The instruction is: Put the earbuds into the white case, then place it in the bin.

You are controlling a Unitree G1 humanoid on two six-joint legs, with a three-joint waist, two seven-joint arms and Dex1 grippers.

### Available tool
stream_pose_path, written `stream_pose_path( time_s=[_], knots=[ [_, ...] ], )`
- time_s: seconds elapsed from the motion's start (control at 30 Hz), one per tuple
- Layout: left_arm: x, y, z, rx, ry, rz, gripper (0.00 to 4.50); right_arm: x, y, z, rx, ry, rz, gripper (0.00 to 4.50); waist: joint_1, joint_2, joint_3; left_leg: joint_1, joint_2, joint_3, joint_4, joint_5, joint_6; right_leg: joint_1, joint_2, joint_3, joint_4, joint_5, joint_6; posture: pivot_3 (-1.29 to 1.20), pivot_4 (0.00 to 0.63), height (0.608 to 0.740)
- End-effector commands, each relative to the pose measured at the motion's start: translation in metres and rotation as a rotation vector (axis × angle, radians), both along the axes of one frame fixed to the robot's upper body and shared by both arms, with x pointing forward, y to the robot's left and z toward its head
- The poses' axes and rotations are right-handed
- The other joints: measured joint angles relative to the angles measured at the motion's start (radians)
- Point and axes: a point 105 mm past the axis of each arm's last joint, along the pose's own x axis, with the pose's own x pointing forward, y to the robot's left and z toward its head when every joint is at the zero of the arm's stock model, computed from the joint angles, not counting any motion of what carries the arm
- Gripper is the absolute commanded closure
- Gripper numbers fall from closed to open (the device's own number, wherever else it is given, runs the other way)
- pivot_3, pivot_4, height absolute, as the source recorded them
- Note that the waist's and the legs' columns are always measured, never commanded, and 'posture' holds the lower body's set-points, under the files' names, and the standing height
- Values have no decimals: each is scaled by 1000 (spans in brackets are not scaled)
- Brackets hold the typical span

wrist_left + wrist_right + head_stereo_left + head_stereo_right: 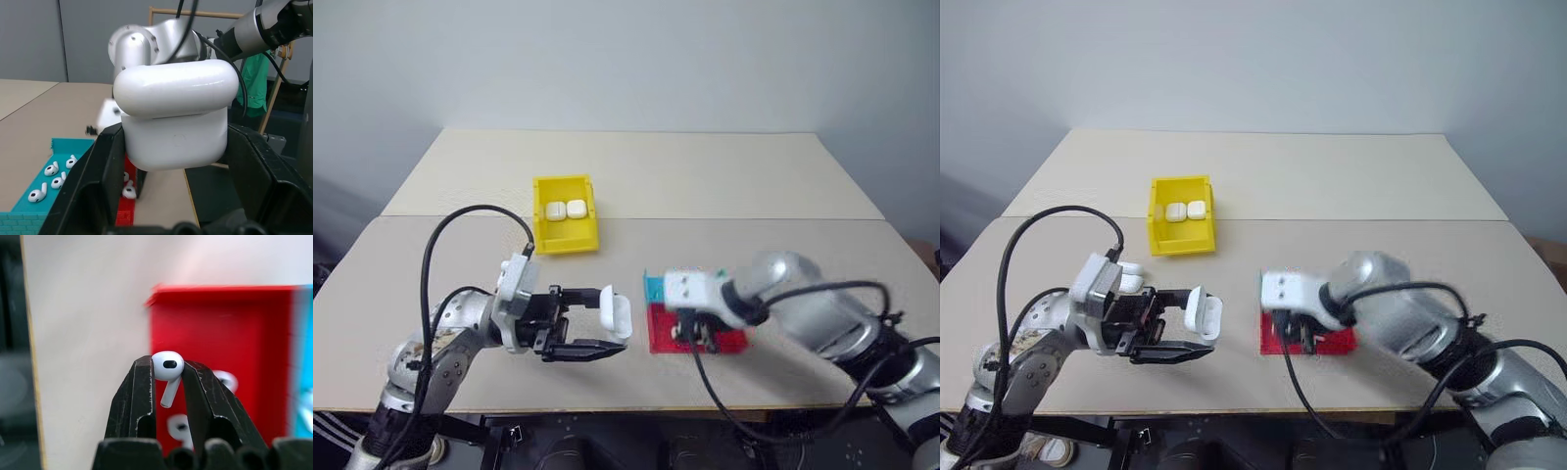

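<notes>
White case (616, 314) pinched between spread jaws of left gripper (589, 321), lower left of centre, lid hinged open, long axis level across the jaws. Yellow bin (565, 227) upper centre on tabletop (724, 176), two more cases inside. Right gripper (166, 377) jaws nipping one earbud (167, 370), stem pointing down, over red tray (220, 333).

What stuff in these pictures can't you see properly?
- Red tray, head views: the right arm covers most of it, so its earbuds can't be counted.
- Teal tray, left wrist view: cut off by the edge.
- White case: whether earbuds are inside; its lid is open.
</notes>
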Motion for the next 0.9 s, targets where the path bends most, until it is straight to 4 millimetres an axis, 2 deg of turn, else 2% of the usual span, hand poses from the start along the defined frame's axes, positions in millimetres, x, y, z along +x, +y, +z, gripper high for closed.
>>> stream_pose_path(
  time_s=[0.03, 0.2, 0.33, 0.43, 0.63, 0.9],
  knots=[
    [8, -3, 22, -84, -70, -17, 1711, 9, -3, 64, 426, -67, -73, 3885, 2, 0, 0, 0, 0, 0, 0, 0, 0, 1, 0, -1, 0, 0, 0, 0, 150, 740],
    [21, -20, 45, -173, -96, -46, 1711, 15, -18, 112, 966, -196, -176, 3885, 7, -1, 0, -1, -1, -1, 0, 0, 0, 2, 0, -1, -1, 0, 0, 0, 150, 740],
    [31, -31, 53, -193, -105, -48, 1711, 5, -24, 134, 1191, -231, -169, 3885, 2, 0, 0, -1, -1, 0, 0, 0, 0, 1, 0, -1, 0, 1, 0, 0, 150, 740],
    [37, -39, 59, -221, -95, -34, 1711, -10, -23, 145, 1316, -173, -82, 3885, -2, 0, 0, 0, -1, 0, 0, 0, 0, 1, 0, -1, 0, 1, 0, 0, 150, 740],
    [40, -48, 62, -236, -87, -19, 1711, -31, -8, 143, 1294, -164, 5, 3885, -5, 0, -1, 0, -1, -1, -1, 0, 0, 1, 0, 0, 0, 0, 0, 0, 150, 740],
    [37, -48, 63, -253, -85, -22, 1711, -30, 9, 141, 1274, -185, 20, 3885, -5, 0, -1, 0, -1, -1, -1, 0, 0, 1, 0, 0, 0, 0, 0, 0, 150, 740]
  ],
)
